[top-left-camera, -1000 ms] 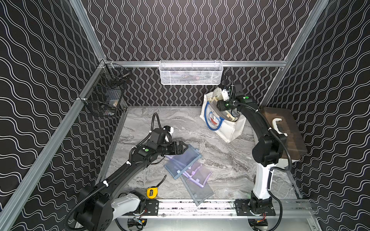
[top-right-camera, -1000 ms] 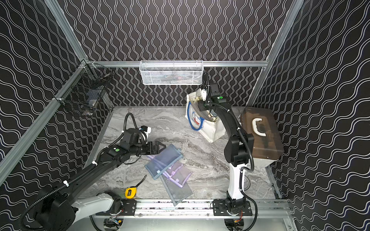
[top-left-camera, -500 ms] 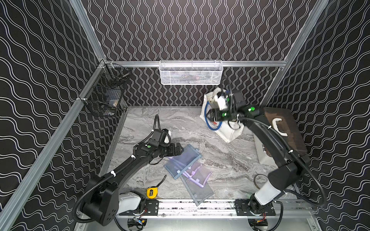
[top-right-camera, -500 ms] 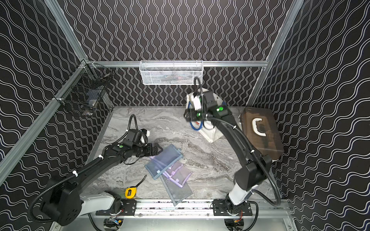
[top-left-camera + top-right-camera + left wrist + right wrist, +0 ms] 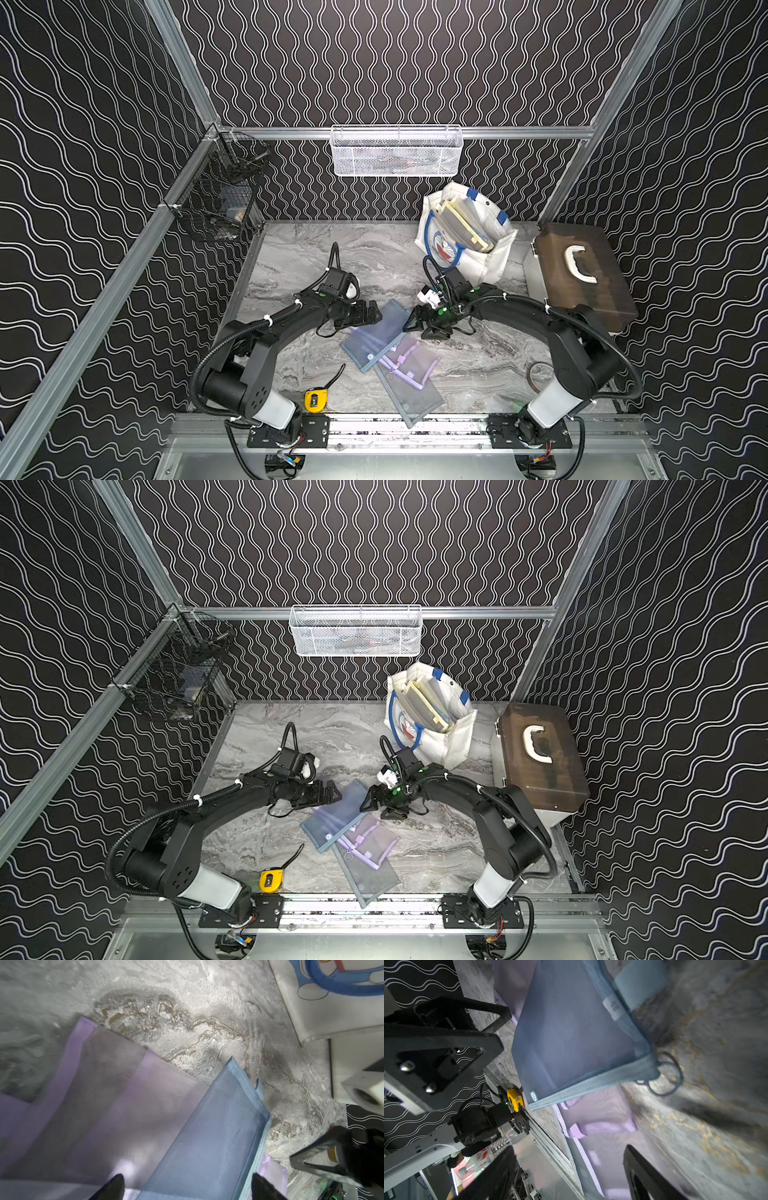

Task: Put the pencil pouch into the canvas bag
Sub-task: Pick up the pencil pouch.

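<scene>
Left claw [image 5: 375, 316] & right claw [image 5: 415, 328] agape, blue pencil pouch [image 5: 376, 337] btwn them.

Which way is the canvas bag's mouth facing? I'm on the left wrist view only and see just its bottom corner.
Observer: Up. The canvas bag stands upright at the back of the table, with flat beige items standing inside.
Operator: Is the other arm carrying anything?
Observer: No. The right hand is open and empty, close beside the blue pouch.
Operator: Anything else loose on the table?
Observer: A yellow tape measure lies near the front edge.
</scene>
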`<state>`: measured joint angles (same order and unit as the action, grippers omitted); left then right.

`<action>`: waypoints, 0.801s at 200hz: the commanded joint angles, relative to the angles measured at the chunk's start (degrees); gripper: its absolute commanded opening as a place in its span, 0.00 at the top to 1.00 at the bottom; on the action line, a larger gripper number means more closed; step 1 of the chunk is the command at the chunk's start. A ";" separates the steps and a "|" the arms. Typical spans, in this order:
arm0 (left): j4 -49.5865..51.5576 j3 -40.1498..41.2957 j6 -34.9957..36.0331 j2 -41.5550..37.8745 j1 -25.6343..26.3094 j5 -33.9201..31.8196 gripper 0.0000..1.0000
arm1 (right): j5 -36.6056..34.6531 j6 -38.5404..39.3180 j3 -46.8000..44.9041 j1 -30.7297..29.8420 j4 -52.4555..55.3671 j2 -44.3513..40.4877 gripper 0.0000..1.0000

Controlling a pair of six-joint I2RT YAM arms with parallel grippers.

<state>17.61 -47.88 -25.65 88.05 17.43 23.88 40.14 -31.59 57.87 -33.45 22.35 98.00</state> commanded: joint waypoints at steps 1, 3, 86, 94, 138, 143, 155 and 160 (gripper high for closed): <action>-3.64 1.76 0.06 0.45 -0.03 2.35 0.02 | 2.83 -1.42 0.56 -0.13 -6.04 3.74 0.19; -3.94 2.05 -0.22 0.34 0.04 2.50 0.03 | 2.84 -1.45 0.58 -0.17 -6.23 4.08 0.19; -8.81 8.74 -8.14 -3.08 5.80 4.32 0.16 | 1.52 -6.20 -1.21 -0.13 -14.63 7.47 0.20; -8.97 9.09 -8.64 -3.45 6.11 4.57 0.18 | 1.43 -6.73 -1.47 -0.07 -15.53 7.41 0.21; -7.35 7.89 -8.51 -5.14 6.67 5.79 0.33 | 0.48 -8.01 -1.93 -0.13 -17.43 7.08 0.22; -7.13 7.51 -8.31 -5.16 6.71 5.94 0.35 | 0.47 -8.13 -1.82 -0.12 -17.50 7.25 0.22; -6.85 6.98 -7.93 -4.85 6.68 6.27 0.40 | 0.55 -8.14 -1.12 -0.12 -17.35 7.80 0.22; -6.72 6.81 -7.84 -4.61 6.67 6.55 0.42 | 0.55 -8.09 -0.80 -0.12 -17.25 8.12 0.22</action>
<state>10.55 -39.99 -34.39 83.44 24.03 29.04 41.10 -38.54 55.99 -33.58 7.22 105.27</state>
